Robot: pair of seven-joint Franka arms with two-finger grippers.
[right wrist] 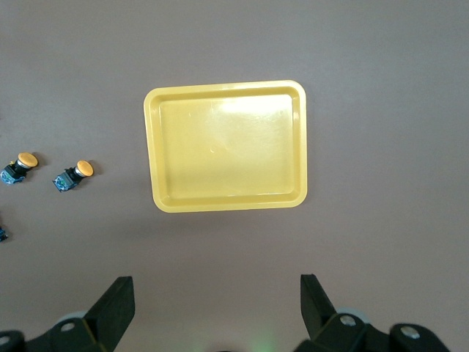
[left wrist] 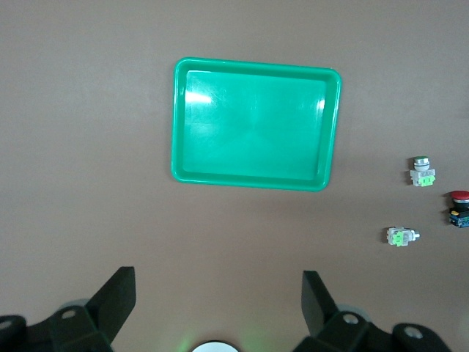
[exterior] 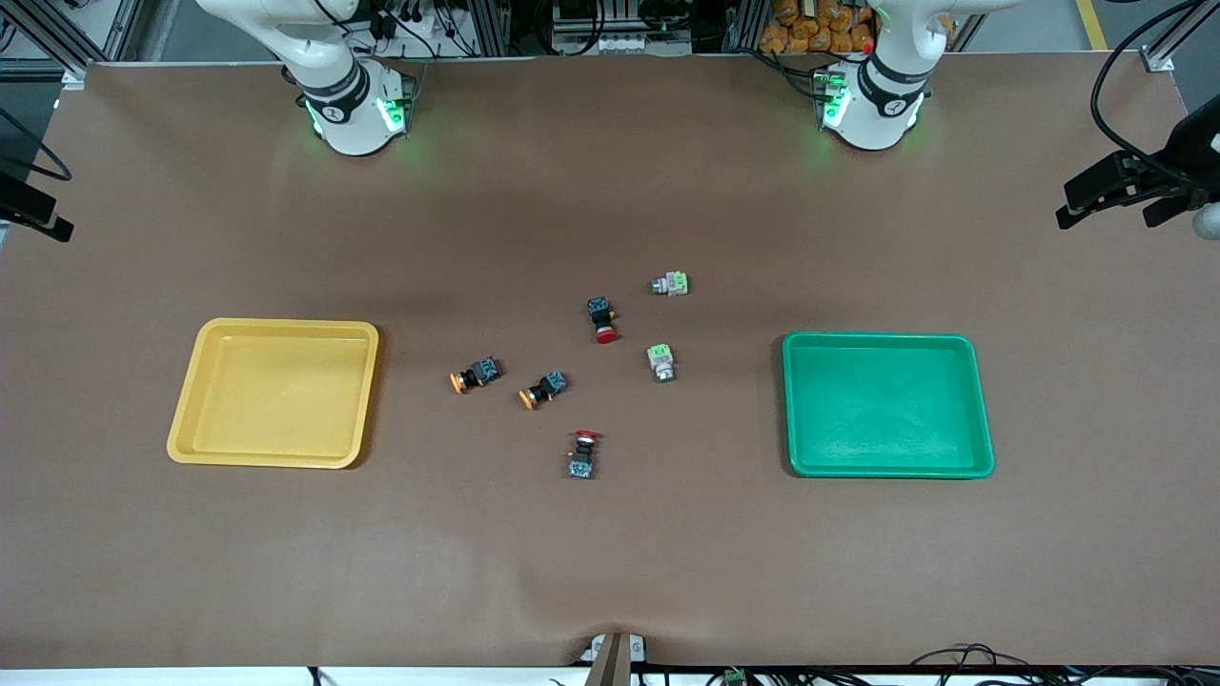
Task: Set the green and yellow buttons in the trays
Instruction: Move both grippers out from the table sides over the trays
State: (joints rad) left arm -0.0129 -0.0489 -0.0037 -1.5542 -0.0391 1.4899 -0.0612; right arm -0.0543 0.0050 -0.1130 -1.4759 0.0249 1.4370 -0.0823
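Two green-capped buttons lie mid-table, one point(exterior: 671, 284) farther from the front camera than the other point(exterior: 661, 362); both show in the left wrist view point(left wrist: 401, 236) point(left wrist: 421, 173). Two yellow-capped buttons point(exterior: 475, 374) point(exterior: 543, 388) lie beside each other toward the yellow tray point(exterior: 276, 391); they show in the right wrist view point(right wrist: 20, 167) point(right wrist: 73, 176). The green tray point(exterior: 886, 405) is empty, as is the yellow tray. My left gripper point(left wrist: 218, 293) is open and empty, high over the table by the green tray point(left wrist: 256, 125). My right gripper point(right wrist: 217, 297) is open and empty, high over the table by the yellow tray point(right wrist: 226, 147).
Two red-capped dark buttons lie among the others, one point(exterior: 602, 319) near the green-capped pair, one point(exterior: 583, 454) nearest the front camera. The arm bases point(exterior: 353, 110) point(exterior: 872, 105) stand at the table's back edge. Brown table surface surrounds both trays.
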